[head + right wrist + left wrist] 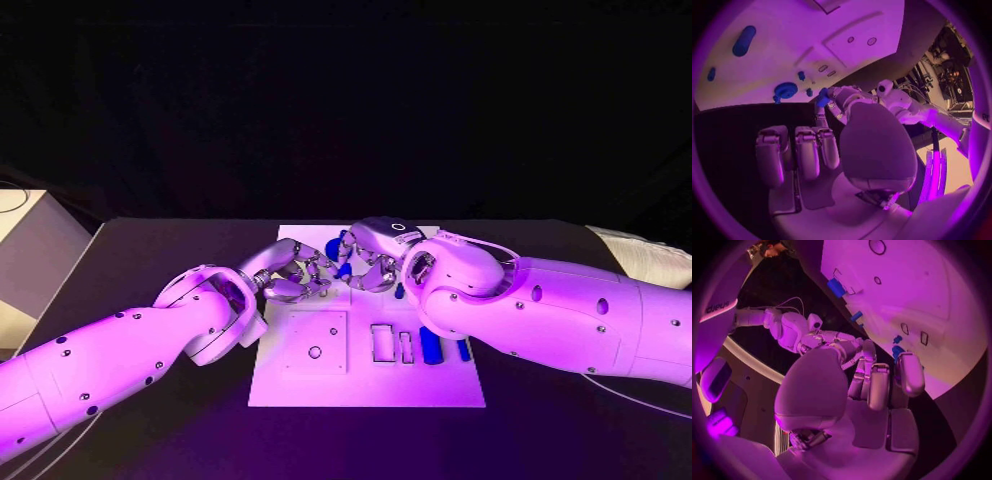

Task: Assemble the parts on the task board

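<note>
Both hands meet over the far half of the task board (368, 385) on the counter (144, 250). A small blue part (822, 98) is at the right hand's fingertips, plain from the right wrist; whether that hand grasps anything, I cannot tell. The left hand is curled; it grasps nothing.

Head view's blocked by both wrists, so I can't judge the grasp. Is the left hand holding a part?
Observer: No. The right wrist view shows a small blue part at the right hand's fingertips.
Operator: Right hand carrying anything?
Observer: I can't tell. The right hand has its fingers curled, but whether it grasps anything isn't clear.
Operator: What's on the board near them?
Observer: A round blue part sits on the task board, close to the small one but apart from it.
</note>
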